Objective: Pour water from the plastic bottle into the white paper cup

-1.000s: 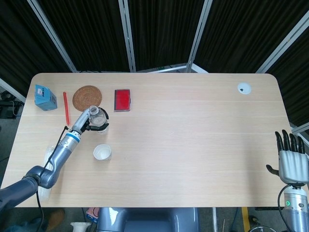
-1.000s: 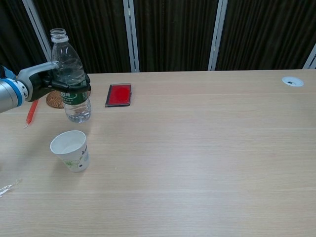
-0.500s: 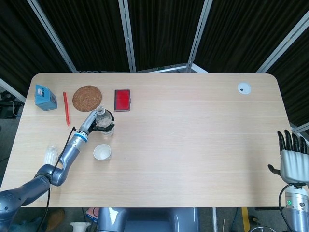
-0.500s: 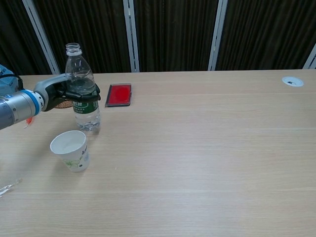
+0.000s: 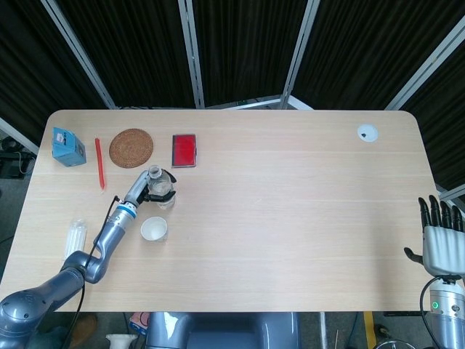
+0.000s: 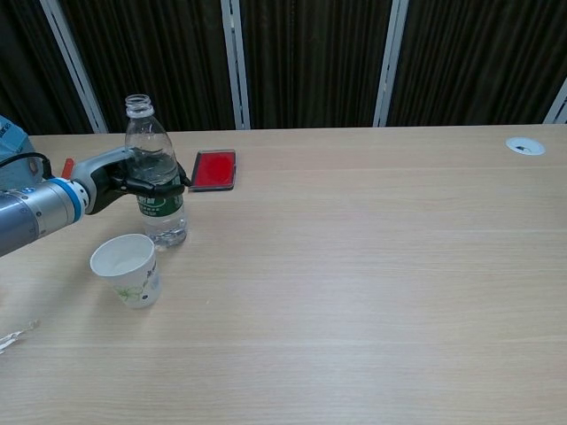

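Note:
A clear plastic bottle [image 6: 155, 173] with a green label and no cap stands upright on the table, also seen from above [image 5: 158, 188]. My left hand [image 6: 124, 181] grips it around the middle, reaching from the left [image 5: 143, 190]. The white paper cup [image 6: 127, 269] stands upright just in front of and left of the bottle, close to my forearm [image 5: 153, 229]. My right hand [image 5: 441, 238] hangs off the table's right edge, fingers apart, holding nothing.
A red flat case [image 6: 213, 169] lies behind the bottle. A round woven coaster [image 5: 131, 147], a red pen [image 5: 99, 162] and a blue box [image 5: 68, 145] sit at the far left. A crumpled clear wrapper [image 5: 75, 235] lies near the left edge. A white round disc [image 5: 368, 132] is far right.
My left hand has carried the bottle down and to the right, from raised above the table to standing on it beside the cup. The right hand has not moved.

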Controlling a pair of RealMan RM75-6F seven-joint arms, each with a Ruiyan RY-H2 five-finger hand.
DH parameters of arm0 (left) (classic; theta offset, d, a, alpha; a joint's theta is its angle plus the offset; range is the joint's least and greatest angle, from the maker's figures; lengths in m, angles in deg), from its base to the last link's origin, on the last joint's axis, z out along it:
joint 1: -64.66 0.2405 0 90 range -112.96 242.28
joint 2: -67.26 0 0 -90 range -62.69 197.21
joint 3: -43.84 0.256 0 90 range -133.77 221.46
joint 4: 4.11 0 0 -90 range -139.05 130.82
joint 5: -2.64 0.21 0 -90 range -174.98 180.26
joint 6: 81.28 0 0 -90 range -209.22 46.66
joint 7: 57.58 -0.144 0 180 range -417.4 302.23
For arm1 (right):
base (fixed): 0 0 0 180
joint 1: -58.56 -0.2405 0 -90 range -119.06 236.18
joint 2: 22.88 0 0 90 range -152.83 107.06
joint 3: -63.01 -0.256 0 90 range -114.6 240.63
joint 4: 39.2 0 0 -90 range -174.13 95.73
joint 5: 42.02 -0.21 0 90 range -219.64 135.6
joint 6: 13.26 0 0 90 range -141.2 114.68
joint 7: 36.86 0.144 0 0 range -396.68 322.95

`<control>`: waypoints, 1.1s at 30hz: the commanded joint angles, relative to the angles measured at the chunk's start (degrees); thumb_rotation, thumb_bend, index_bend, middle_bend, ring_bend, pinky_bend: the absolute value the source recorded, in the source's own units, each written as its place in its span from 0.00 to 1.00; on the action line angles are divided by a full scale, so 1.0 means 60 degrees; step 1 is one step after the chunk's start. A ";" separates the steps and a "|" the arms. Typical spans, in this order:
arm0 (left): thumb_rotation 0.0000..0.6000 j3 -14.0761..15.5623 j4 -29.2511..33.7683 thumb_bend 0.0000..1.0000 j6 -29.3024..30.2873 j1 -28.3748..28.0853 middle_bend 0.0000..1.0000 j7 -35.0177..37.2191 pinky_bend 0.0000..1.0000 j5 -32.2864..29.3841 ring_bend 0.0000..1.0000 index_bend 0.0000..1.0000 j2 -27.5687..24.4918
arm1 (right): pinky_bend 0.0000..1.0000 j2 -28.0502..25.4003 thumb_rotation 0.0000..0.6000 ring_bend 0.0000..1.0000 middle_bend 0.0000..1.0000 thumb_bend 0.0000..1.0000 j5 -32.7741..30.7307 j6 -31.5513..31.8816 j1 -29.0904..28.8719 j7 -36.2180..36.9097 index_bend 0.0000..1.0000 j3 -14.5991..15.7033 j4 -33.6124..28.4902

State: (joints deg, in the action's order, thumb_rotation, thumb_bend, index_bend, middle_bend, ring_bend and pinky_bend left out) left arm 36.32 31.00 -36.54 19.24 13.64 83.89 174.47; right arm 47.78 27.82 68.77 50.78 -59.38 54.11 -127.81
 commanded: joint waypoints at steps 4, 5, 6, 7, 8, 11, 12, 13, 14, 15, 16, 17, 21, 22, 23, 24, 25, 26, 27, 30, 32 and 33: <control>1.00 0.0094 -0.0095 0.39 -0.0010 0.0003 0.14 0.0130 0.21 0.0116 0.08 0.36 0.0044 | 0.00 0.0010 1.00 0.00 0.00 0.00 -0.0026 -0.0022 -0.0005 0.0045 0.00 -0.0010 0.0003; 1.00 0.0109 -0.0102 0.36 -0.0024 0.0004 0.11 0.0139 0.19 0.0129 0.06 0.32 0.0040 | 0.00 0.0009 1.00 0.00 0.00 0.00 -0.0025 -0.0031 -0.0006 0.0089 0.00 -0.0014 -0.0006; 1.00 0.0124 -0.0099 0.31 -0.0029 0.0007 0.08 0.0168 0.16 0.0145 0.03 0.26 0.0032 | 0.00 0.0000 1.00 0.00 0.00 0.00 -0.0017 -0.0039 -0.0003 0.0154 0.00 -0.0018 -0.0019; 1.00 0.0133 -0.0097 0.26 -0.0019 0.0012 0.04 0.0187 0.12 0.0157 0.01 0.19 0.0028 | 0.00 -0.0006 1.00 0.00 0.00 0.00 -0.0010 -0.0039 -0.0002 0.0180 0.00 -0.0019 -0.0018; 1.00 0.0153 -0.0100 0.21 0.0002 0.0018 0.02 0.0197 0.08 0.0183 0.00 0.12 0.0024 | 0.00 -0.0009 1.00 0.00 0.00 0.00 0.0002 -0.0031 0.0000 0.0196 0.00 -0.0020 -0.0012; 1.00 0.0311 -0.0070 0.13 0.0115 0.0055 0.00 0.0262 0.01 0.0366 0.00 0.01 -0.0029 | 0.00 -0.0014 1.00 0.00 0.00 0.00 0.0016 -0.0028 0.0005 0.0234 0.00 -0.0014 -0.0007; 1.00 0.0364 -0.0036 0.12 0.0162 0.0072 0.00 0.0316 0.00 0.0428 0.00 0.00 -0.0068 | 0.00 -0.0018 1.00 0.00 0.00 0.00 0.0018 -0.0029 0.0006 0.0236 0.00 -0.0011 -0.0008; 1.00 0.0397 -0.0004 0.12 0.0199 0.0086 0.00 0.0360 0.00 0.0467 0.00 0.00 -0.0102 | 0.00 -0.0018 1.00 0.00 0.00 0.00 0.0021 -0.0030 0.0004 0.0235 0.00 -0.0009 -0.0011; 1.00 0.0422 0.0034 0.12 0.0248 0.0102 0.00 0.0405 0.00 0.0501 0.00 0.00 -0.0140 | 0.00 -0.0019 1.00 0.00 0.00 0.00 0.0025 -0.0026 0.0006 0.0239 0.00 -0.0007 -0.0015; 1.00 0.0444 0.0070 0.11 0.0299 0.0117 0.00 0.0435 0.00 0.0533 0.00 0.00 -0.0180 | 0.00 -0.0022 1.00 0.00 0.00 0.00 0.0031 -0.0019 0.0008 0.0245 0.00 -0.0007 -0.0023; 1.00 0.0478 0.0120 0.11 0.0374 0.0141 0.00 0.0450 0.00 0.0578 0.00 0.00 -0.0241 | 0.00 -0.0025 1.00 0.00 0.00 0.00 0.0043 -0.0009 0.0014 0.0257 0.00 -0.0002 -0.0031; 1.00 0.0496 0.0166 0.11 0.0435 0.0163 0.00 0.0450 0.00 0.0602 0.00 0.00 -0.0291 | 0.00 -0.0028 1.00 0.00 0.00 0.00 0.0051 -0.0004 0.0017 0.0267 0.00 0.0001 -0.0036; 1.00 0.0541 0.0451 0.11 0.0689 0.0258 0.00 0.0369 0.00 0.0672 0.00 0.00 -0.0592 | 0.00 -0.0053 1.00 0.00 0.00 0.00 0.0094 0.0008 0.0028 0.0310 0.00 0.0018 -0.0071; 1.00 0.0548 0.0559 0.11 0.0730 0.0282 0.00 0.0345 0.00 0.0678 0.00 0.00 -0.0692 | 0.00 -0.0061 1.00 0.00 0.00 0.00 0.0113 0.0020 0.0033 0.0318 0.00 0.0024 -0.0083; 1.00 0.0554 0.0651 0.11 0.0770 0.0303 0.00 0.0332 0.00 0.0686 0.00 0.00 -0.0783 | 0.00 -0.0068 1.00 0.00 0.00 0.00 0.0130 0.0033 0.0037 0.0325 0.00 0.0027 -0.0096; 1.00 0.0574 0.0777 0.11 0.0818 0.0327 0.00 0.0335 0.00 0.0712 0.00 0.00 -0.0906 | 0.00 -0.0076 1.00 0.00 0.00 0.00 0.0145 0.0044 0.0043 0.0333 0.00 0.0032 -0.0113; 1.00 0.0616 0.0935 0.11 0.0852 0.0348 0.00 0.0355 0.00 0.0757 0.00 0.00 -0.1054 | 0.00 -0.0087 1.00 0.00 0.00 0.00 0.0155 0.0052 0.0049 0.0333 0.00 0.0038 -0.0135; 1.00 0.0656 0.1101 0.11 0.0891 0.0372 0.00 0.0368 0.00 0.0801 0.00 0.00 -0.1219 | 0.00 -0.0097 1.00 0.00 0.00 0.00 0.0164 0.0061 0.0055 0.0327 0.00 0.0045 -0.0157; 1.00 0.0686 0.1265 0.11 0.0959 0.0404 0.00 0.0346 0.00 0.0839 0.00 0.00 -0.1390 | 0.00 -0.0107 1.00 0.00 0.00 0.00 0.0176 0.0075 0.0061 0.0315 0.00 0.0051 -0.0180; 1.00 0.0742 0.1841 0.11 0.1212 0.0546 0.00 0.0231 0.00 0.0904 0.00 0.00 -0.1957 | 0.00 -0.0137 1.00 0.00 0.00 0.00 0.0211 0.0103 0.0075 0.0305 0.00 0.0065 -0.0250; 1.00 0.0772 0.2396 0.11 0.1457 0.0712 0.00 0.0096 0.00 0.0918 0.00 0.00 -0.2468 | 0.00 -0.0166 1.00 0.00 0.00 0.00 0.0243 0.0127 0.0086 0.0328 0.00 0.0070 -0.0299; 1.00 0.0787 0.2721 0.11 0.1562 0.0801 0.00 -0.0002 0.00 0.0911 0.00 0.00 -0.2736 | 0.00 -0.0184 1.00 0.00 0.00 0.00 0.0261 0.0136 0.0091 0.0351 0.00 0.0070 -0.0323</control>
State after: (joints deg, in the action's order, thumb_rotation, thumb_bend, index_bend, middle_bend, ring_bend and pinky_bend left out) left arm 40.63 43.50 -29.05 22.68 14.82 89.08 161.57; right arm 46.72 29.34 69.55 51.30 -57.32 54.53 -129.71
